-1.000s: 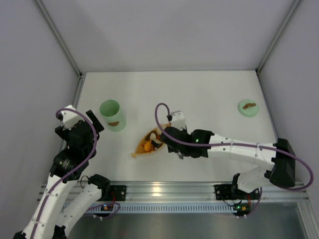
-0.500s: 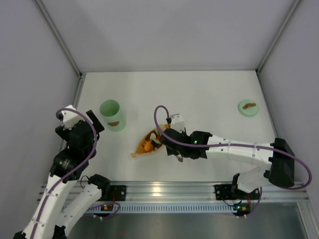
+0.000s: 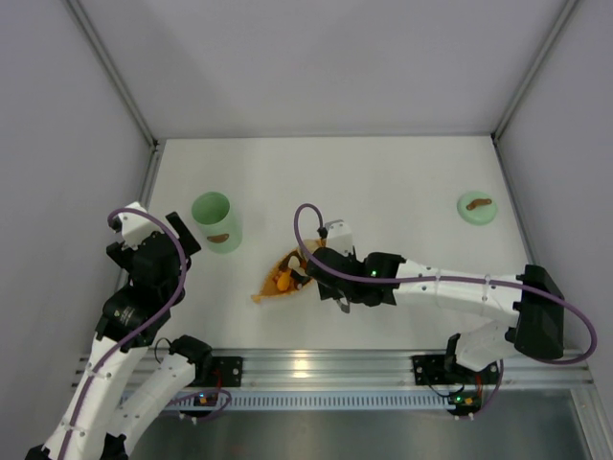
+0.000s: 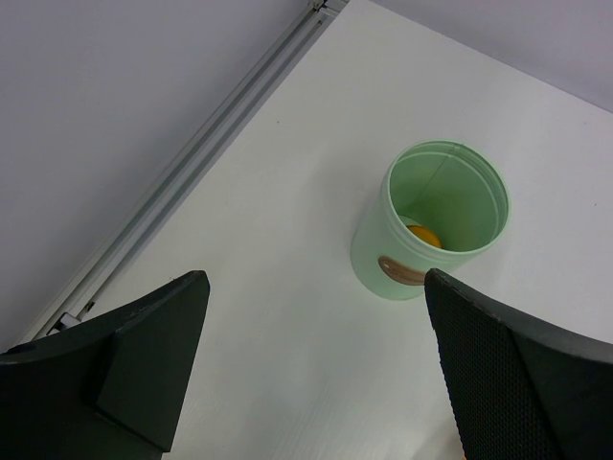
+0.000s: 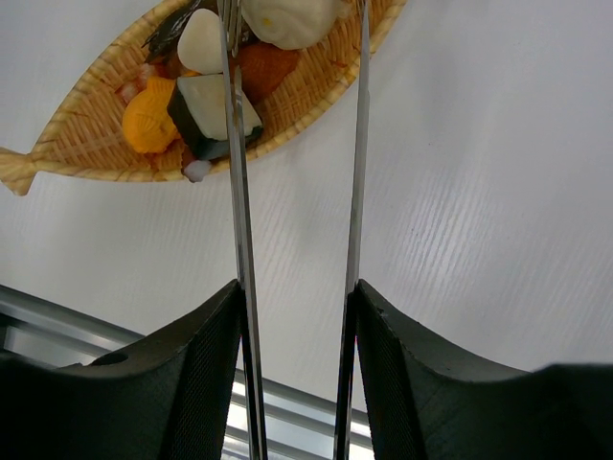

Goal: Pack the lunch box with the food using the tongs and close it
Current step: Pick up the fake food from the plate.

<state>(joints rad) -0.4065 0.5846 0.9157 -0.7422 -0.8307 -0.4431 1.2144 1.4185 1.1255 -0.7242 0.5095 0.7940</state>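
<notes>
Right gripper is clamped on the tongs, one black finger pressed against the outside of each slim arm, with the two arms apart and a gap of table showing between them. In the right wrist view the tongs run toward 12 o'clock. The left arm crosses over the food piled in the orange leaf-shaped tray, and the right arm passes the tray's edge at 1 o'clock. The tips go off the top of the frame, so I can't tell if they pinch anything. The pile holds an orange ball, a white-and-dark block and white pieces, all in the tray. In the top view the tray sits near the middle of the white table, at its near side. The lunch box stands upright and uncovered at 10 o'clock from the tray, near but apart from it, brown mark facing the arms. One orange piece lies inside it. The lid lies at 2 o'clock from the tray, well apart, brown handle up. Left gripper is spread wide with nothing between its fingers, hanging above the table with the lunch box at 1 o'clock in its wrist view.
</notes>
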